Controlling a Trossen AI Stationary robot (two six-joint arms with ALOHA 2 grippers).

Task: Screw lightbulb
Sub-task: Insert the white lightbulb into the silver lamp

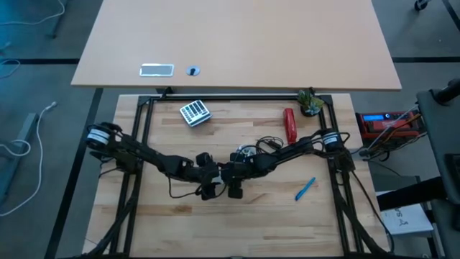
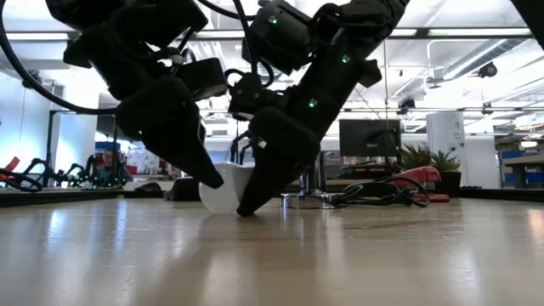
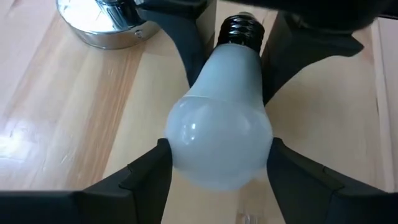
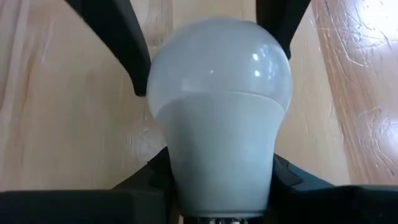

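The lightbulb [image 3: 217, 134] lies on the tabletop [image 1: 251, 223] just beside the silver socket [image 3: 102, 22]. The left hand [image 3: 217, 171] straddles its globe; the right hand [image 4: 221, 186] clamps its neck. The left hand should close and the right release before lifting toward the socket.

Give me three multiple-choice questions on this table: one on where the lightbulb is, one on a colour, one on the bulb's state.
1. Where is the lightbulb?
A. between both grippers
B. beside the plant
C. on the calculator

2. What colour is the pen?
A. green
B. blue
C. yellow

3. The bulb is
A. screwed into the socket
B. hanging from the cord
C. lying on the table, unscrewed

Answers: 1 A, the left gripper flanks the globe and the right gripper the neck. 2 B, it shows blue from above. 3 C, its bare thread is apart from the socket.
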